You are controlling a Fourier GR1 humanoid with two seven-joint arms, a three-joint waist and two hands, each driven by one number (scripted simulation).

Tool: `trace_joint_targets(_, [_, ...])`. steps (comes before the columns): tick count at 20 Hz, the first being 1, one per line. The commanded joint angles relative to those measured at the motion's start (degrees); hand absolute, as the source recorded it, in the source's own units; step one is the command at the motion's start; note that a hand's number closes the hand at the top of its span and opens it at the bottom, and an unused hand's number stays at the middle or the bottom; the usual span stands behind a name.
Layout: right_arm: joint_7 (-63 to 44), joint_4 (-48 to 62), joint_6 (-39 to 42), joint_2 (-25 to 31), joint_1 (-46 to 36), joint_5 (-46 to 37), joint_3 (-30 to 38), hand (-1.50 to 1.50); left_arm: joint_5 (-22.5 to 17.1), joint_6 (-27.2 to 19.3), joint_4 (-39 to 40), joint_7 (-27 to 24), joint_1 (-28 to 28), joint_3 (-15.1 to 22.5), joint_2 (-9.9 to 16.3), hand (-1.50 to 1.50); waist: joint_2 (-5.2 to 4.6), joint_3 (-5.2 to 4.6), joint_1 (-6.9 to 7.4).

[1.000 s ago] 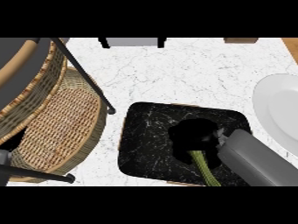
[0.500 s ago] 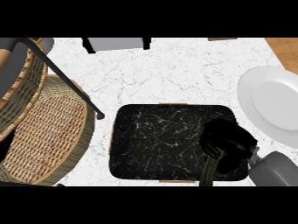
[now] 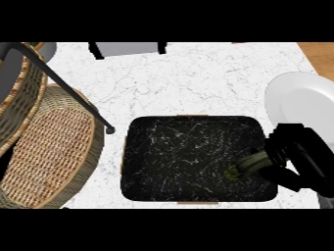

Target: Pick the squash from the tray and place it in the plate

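Curling round the squash point(image 3: 248, 165), the right hand point(image 3: 303, 159) sits at the tray's right edge, its black fingers closed over the thick end of the vegetable so that only the green striped body and the stem end show, pointing left and slightly down over the tray's dark floor. Whether the squash rests on the tray or is lifted just clear of it cannot be told from this steep view. The left hand shows only in part, at the lower left edge.

The tray point(image 3: 191, 162) is black with pale marbling and lies on the white marble counter point(image 3: 191, 78). The white plate point(image 3: 307, 105) lies to the upper right, its lower left rim just beside the hand and partly hidden by it, and only a narrow strip of counter separates the tray's right edge from the plate. Beyond the plate, at the top right corner, wood flooring shows past the counter's edge. The widest open stretch of counter lies above the tray, toward the far edge. To the left stands a tiered woven wicker basket point(image 3: 46, 147) with a dark metal leg point(image 3: 75, 93) slanting across it, well apart from the right hand.

Compared with 0.5 s ago, the hand has turned so that more of the squash is exposed, lying nearly level now instead of hanging downward, and the grey forearm has almost gone from view
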State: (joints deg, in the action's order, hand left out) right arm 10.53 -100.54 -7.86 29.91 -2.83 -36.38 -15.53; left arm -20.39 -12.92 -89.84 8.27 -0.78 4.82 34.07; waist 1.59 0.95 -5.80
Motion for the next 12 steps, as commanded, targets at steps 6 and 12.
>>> trace_joint_targets(6, [-9.04,-11.5,-1.64,0.87,9.14,9.73,15.32,1.5,1.77,0.44,5.32,-1.54,6.32,4.63,-6.47,0.0,-1.56,-1.02,3.09])
trace_joint_targets(12, [-3.97,-1.63,1.75,4.33,7.95,18.84,26.39,1.5,2.73,-0.57,6.88,-1.5,8.19,5.07,-8.31,0.0,-1.73,-0.93,4.26])
